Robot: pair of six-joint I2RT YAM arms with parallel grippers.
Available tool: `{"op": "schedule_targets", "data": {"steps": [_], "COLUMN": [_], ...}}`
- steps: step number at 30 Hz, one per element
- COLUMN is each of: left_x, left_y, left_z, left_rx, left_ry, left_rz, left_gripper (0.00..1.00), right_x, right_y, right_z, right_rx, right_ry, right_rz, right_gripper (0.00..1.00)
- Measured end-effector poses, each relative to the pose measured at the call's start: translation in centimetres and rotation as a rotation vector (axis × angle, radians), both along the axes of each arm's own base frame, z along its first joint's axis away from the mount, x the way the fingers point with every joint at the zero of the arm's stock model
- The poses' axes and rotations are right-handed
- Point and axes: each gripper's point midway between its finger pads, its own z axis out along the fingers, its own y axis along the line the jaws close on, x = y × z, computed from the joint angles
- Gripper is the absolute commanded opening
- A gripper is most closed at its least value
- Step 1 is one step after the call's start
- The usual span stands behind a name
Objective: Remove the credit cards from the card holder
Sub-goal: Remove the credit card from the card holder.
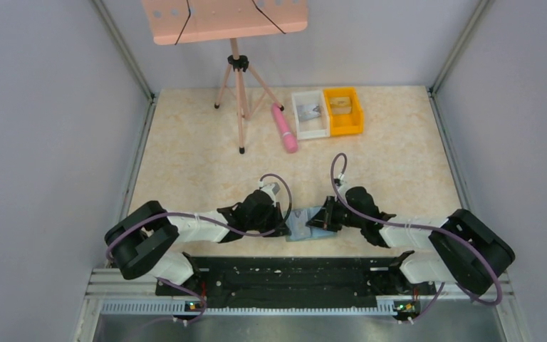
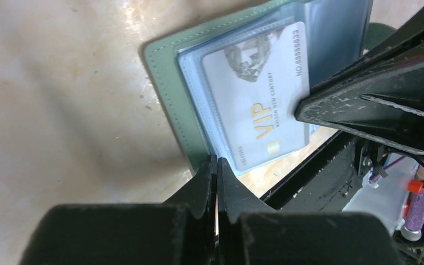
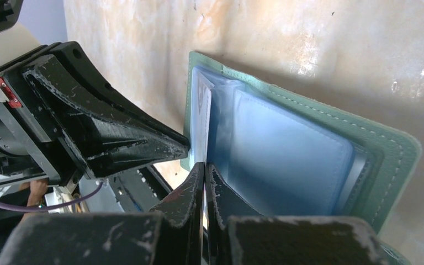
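Note:
The sage-green card holder [image 1: 300,229] lies open on the table between my two grippers. In the left wrist view its green edge [image 2: 168,94] frames clear blue sleeves holding a pale credit card [image 2: 254,94] printed "VIP". My left gripper [image 2: 216,160] is shut, its tips against the holder's near corner; it also shows in the top view [image 1: 283,222]. My right gripper [image 3: 205,165] is shut on the thin edge of the credit card [image 3: 201,110] and its sleeve, beside the blue pocket [image 3: 287,154]. Its tip touches the card's long edge in the left wrist view [image 2: 301,110].
A white bin [image 1: 309,114] and an orange bin [image 1: 343,110] stand at the back. A pink cylinder [image 1: 283,128] lies beside them. A tripod [image 1: 238,92] carries a peach board [image 1: 221,18]. A black rail [image 1: 285,274] runs along the near edge.

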Motion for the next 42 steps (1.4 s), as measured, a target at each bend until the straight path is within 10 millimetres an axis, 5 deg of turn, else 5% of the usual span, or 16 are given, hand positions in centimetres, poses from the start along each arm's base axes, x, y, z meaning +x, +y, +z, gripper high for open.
{"op": "schedule_targets", "data": {"steps": [8,21,31,35,42], "left_x": [0.3,1.5,1.5,1.7,2.2], "left_y": [1.4,-0.6,-1.1,-1.4,-1.9], "left_z": [0.8,4.6,0.7,0.8,0.6], "left_rx": [0.072,0.002,0.067,0.065,0.074], "left_ry": [-0.008,-0.054,0.008,0.005,0.003], "left_rz": [0.041,0.024,-0.002,-0.005,-0.003], "left_gripper": [0.00,0.00,0.00,0.00,0.00], "right_x": [-0.4,-0.3,-0.4,-0.3,0.0], "right_y": [-0.5,-0.3,-0.1,-0.3,-1.4], "right_z": [0.3,0.5,0.6,0.5,-0.1], "right_rx": [-0.007,0.018,0.041,0.040,0.034], "right_ry": [0.010,0.016,0.018,0.020,0.036], "right_rz": [0.001,-0.003,-0.002,-0.011,-0.048], "right_gripper": [0.00,0.00,0.09,0.00,0.00]}}
